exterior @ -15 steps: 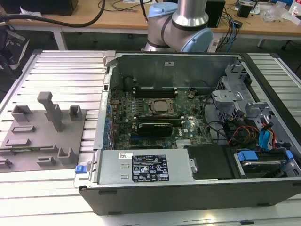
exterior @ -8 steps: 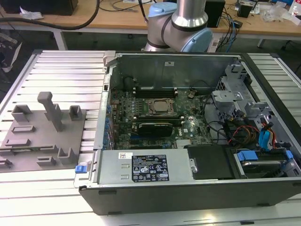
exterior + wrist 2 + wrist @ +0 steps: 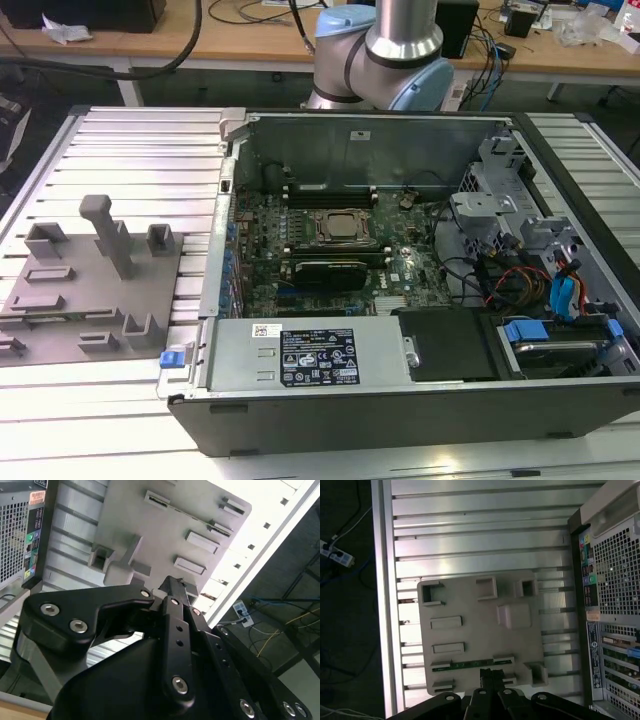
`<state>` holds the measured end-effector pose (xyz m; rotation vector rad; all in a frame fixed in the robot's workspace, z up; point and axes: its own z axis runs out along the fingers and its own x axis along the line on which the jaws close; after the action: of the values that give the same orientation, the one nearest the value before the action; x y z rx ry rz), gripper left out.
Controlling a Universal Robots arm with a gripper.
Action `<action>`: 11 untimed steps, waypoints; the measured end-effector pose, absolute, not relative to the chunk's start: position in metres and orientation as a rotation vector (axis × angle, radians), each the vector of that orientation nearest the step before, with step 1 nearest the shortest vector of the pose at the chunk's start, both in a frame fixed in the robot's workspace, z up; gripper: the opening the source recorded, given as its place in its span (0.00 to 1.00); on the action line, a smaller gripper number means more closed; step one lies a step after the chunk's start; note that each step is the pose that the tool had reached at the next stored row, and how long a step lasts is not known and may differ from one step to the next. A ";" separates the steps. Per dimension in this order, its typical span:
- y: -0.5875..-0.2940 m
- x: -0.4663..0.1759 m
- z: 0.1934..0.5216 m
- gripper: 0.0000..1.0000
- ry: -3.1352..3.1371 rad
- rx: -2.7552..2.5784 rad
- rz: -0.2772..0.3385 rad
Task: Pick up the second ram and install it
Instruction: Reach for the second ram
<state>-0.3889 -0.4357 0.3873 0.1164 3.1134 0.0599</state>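
Shows, in the first wrist view, the gripper (image 3: pixel 490 673) hanging well above the grey fixture plate (image 3: pixel 470 605), over the plate edge that bears the task's part. Fingers (image 3: pixel 485 680) drawn together, or very nearly so, with nothing between them and no load carried.

Places the second ram (image 3: pixel 470 664) on the plate, as a thin green strip standing on its long edge in a shallow cradle. Lies directly under the fingertips' line of sight, though apart from them. Probably stored on edge to leave both flat faces free for a pinch across the board's thickness.

Reads as the locating stage, with the ram not yet grasped.

Sets, in the exterior view, the open computer case (image 3: pixel 400 425) just beside the plate on the ribbed table (image 3: pixel 120 140), presumably to keep the carry short. Presents the long dark memory slots (image 3: pixel 325 188) beside the CPU socket (image 3: pixel 340 228) face up, open to reach from above.
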 end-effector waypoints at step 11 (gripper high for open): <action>-0.452 -0.390 0.386 0.11 3.113 0.116 0.057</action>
<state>-0.3899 -0.4524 0.3864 0.1165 3.1134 0.0571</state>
